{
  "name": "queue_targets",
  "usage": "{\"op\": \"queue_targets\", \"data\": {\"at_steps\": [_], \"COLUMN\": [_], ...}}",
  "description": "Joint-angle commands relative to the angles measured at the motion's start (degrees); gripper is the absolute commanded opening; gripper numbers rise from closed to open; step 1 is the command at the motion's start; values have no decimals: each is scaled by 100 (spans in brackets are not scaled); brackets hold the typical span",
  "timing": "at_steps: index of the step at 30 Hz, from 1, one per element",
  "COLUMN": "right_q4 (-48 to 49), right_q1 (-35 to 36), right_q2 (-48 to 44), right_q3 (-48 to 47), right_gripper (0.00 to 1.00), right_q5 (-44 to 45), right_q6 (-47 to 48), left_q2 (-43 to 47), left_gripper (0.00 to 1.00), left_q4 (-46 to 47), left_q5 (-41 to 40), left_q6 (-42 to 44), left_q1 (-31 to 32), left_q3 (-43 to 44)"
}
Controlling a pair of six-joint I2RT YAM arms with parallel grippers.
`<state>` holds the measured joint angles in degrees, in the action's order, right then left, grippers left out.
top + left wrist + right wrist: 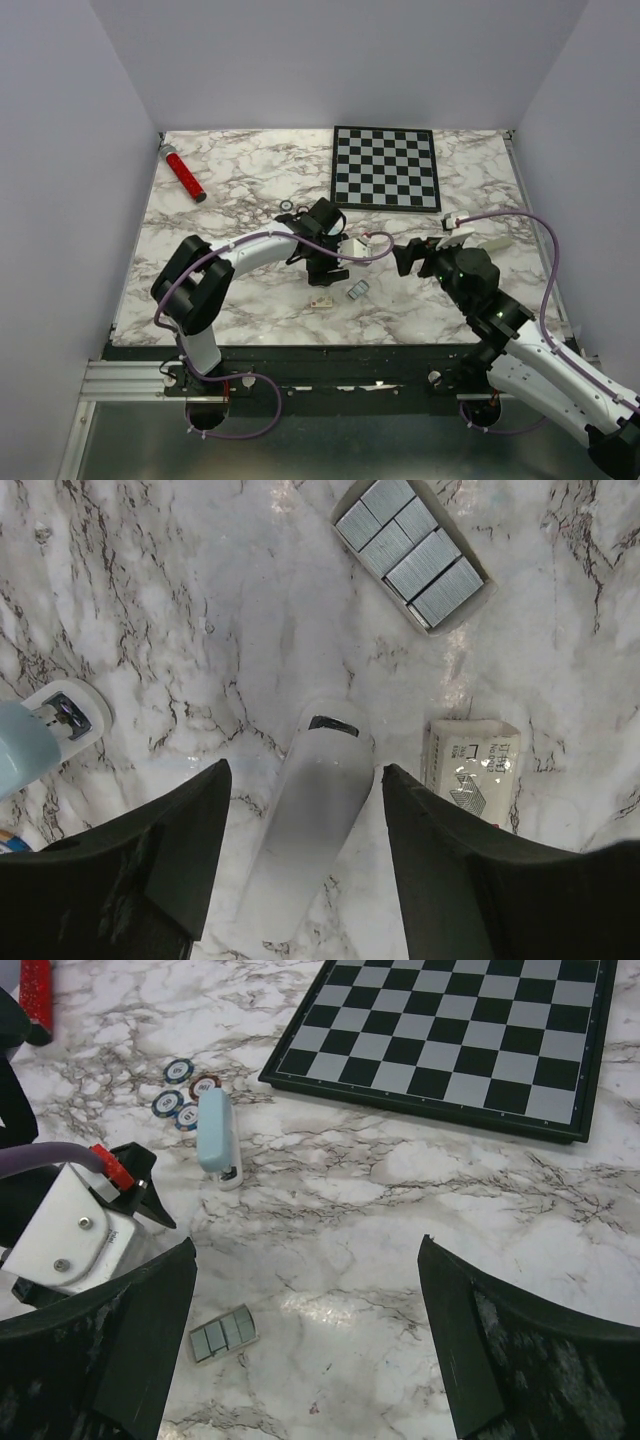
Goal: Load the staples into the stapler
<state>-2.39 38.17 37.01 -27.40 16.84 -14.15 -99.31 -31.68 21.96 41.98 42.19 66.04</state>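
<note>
Staples [357, 291] lie loose on the bench [230, 200] in the top view, just ahead of the left claw [322, 265]. From the left wrist, that claw is spread, straddling a white bar [310, 850] and gripping nothing. The stapler [35, 742] sits beyond its left finger, and the staples are ahead-right. From the right wrist, the right claw [305, 1250] gapes empty, with the stapler ahead-left. Loading looks entirely undone.

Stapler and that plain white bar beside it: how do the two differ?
The stapler has a light blue top, the white bar is white all over. The white bar lies between the left gripper's open fingers, the stapler outside them. The stapler's end shows metal, the white bar's a dark slot. Both are oblong, lying on the marble table.
</note>
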Motion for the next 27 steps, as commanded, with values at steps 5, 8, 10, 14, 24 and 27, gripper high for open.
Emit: {"op": "queue_targets", "data": {"at_steps": [5,8,10,14,24,27], "right_q4": [-7,-7,2,19,63,142], "right_q1": [24,24,24,24,24,24], "right_q2": [-54,16,121,481,1694,1888], "right_q3": [156,156,147,-19,-942,-1206], "right_gripper": [98,98,98,99,99,98], "right_q5": [4,-49,-76,-434,-1779,-2184], "right_q6": [-140,-149,-202,-377,-993,-1124], "left_q2": [-274,-142,-28,550,2310,2723], "left_gripper": [51,33,19,1,0,0], "left_q4": [-172,-119,-49,302,2735,3711], "left_q5": [-69,-34,-7,46,652,713], "left_q6": [188,162,109,-197,-2374,-3218], "left_q1": [113,105,113,79,-449,-466], "left_q3": [287,225,164,-151,-1444,-1909]}}
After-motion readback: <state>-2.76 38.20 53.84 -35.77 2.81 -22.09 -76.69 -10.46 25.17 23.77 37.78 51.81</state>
